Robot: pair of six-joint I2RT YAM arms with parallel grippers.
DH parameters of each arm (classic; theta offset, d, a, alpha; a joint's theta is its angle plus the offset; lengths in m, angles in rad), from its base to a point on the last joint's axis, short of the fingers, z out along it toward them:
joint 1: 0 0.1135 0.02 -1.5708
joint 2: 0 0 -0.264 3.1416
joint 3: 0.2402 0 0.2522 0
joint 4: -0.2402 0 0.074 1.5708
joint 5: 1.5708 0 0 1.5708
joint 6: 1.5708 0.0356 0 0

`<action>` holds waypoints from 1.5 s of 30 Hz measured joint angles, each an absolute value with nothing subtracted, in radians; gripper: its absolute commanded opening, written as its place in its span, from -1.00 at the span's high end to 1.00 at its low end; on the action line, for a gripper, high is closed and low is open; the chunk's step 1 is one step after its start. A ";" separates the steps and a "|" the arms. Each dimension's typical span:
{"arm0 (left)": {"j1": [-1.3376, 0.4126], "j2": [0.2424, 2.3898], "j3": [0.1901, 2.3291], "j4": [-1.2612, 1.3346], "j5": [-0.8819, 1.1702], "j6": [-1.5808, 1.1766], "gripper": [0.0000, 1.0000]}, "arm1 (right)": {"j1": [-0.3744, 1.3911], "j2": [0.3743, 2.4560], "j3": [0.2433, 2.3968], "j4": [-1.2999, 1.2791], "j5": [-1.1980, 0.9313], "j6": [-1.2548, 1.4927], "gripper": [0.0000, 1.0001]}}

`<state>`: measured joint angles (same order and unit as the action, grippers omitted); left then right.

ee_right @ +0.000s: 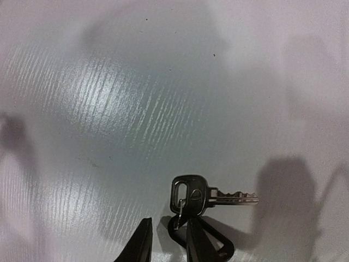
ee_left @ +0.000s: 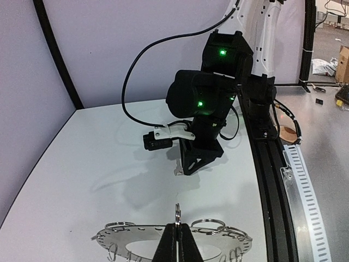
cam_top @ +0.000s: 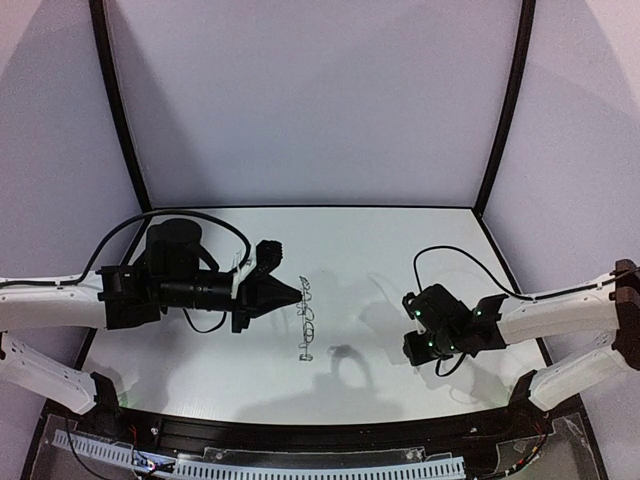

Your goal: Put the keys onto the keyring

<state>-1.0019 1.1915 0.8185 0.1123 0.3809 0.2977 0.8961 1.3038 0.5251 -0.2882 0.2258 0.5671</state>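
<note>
One key (ee_right: pixel 192 195), dark-headed with a small wire loop, sits at the right gripper (ee_right: pixel 166 243), jaws narrowly apart; clamped or not, I cannot tell. The left gripper (ee_left: pixel 178 232) pinches the keyring (ee_left: pixel 117 237) upright mid-worktop (cam_top: pixel 400 260). Pickup seems in hand; next, carry the loop to a rim ring

A white, glossy table (cam_top: pixel 400 250) — whether the key (ee_right: pixel 191 195) rests on it is unclear.

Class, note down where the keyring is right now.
In the top view, the keyring is near the middle of the table, edge-on, clamped at the tip of the left gripper.
</note>
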 measured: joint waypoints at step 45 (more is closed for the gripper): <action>-1.002 1.218 0.971 -0.165 0.399 0.393 0.98 | 0.906 1.228 1.016 -0.519 -0.334 -0.235 1.00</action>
<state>-1.0019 1.2181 0.9712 -0.1650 0.3987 0.3930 0.9064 1.2285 1.0164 -0.5194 -0.3341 -0.2347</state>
